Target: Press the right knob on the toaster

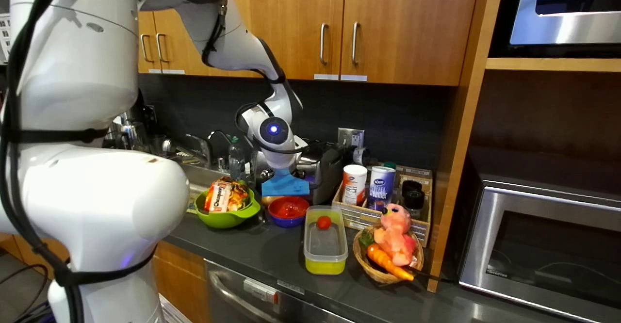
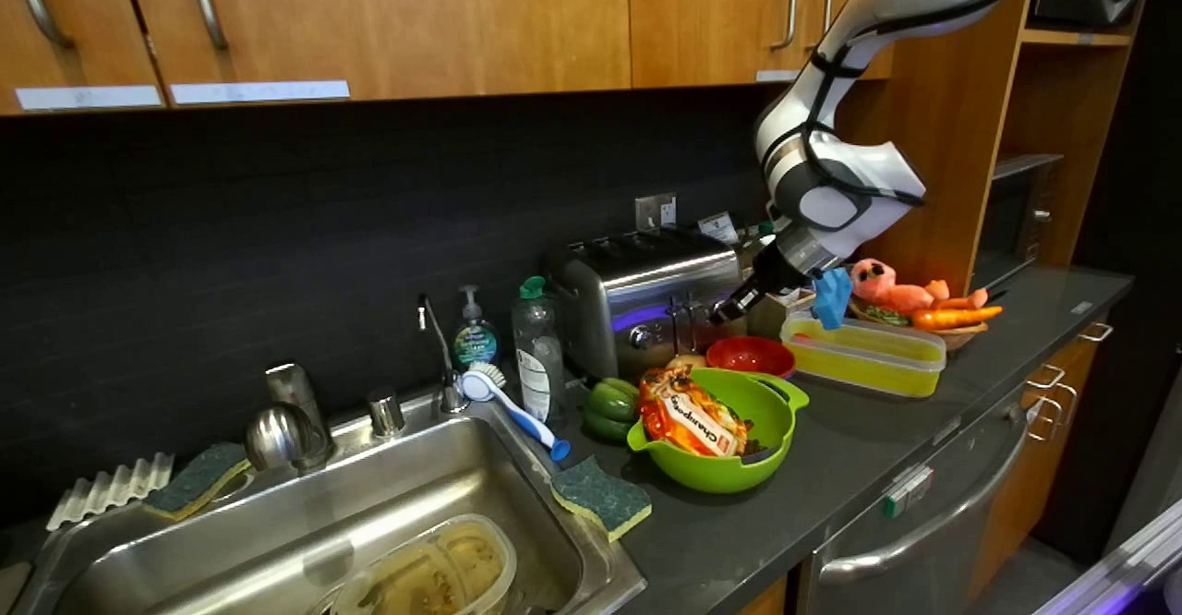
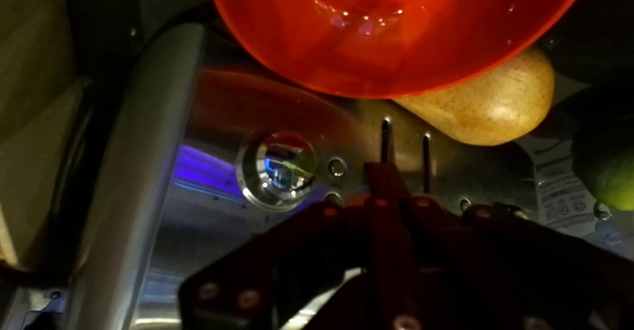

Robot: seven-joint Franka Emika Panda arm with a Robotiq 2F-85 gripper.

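Observation:
The toaster [image 2: 679, 269] [image 1: 331, 175] is a shiny silver box with a dark slotted top against the back wall. In an exterior view it is mostly behind the arm. The wrist view shows its front upside down, with a round chrome knob [image 3: 280, 169], the toaster's right one, left of my fingers. In an exterior view the left knob [image 2: 646, 335] shows, and my gripper covers the right one. My gripper [image 2: 722, 316] is shut and empty, pointing at the toaster's front. In the wrist view its fingertips [image 3: 381, 171] overlap a lever slot, right of the knob. I cannot tell whether they touch.
A red bowl [image 3: 396, 32] and a pear [image 3: 495, 102] sit right before the toaster. A green bowl [image 2: 729, 467] with a food packet, a clear-yellow tub [image 2: 868, 366], a soap bottle [image 2: 536, 347] and a green pepper [image 2: 611, 409] stand nearby. A box [image 1: 422, 226] of canisters stands beside the toaster.

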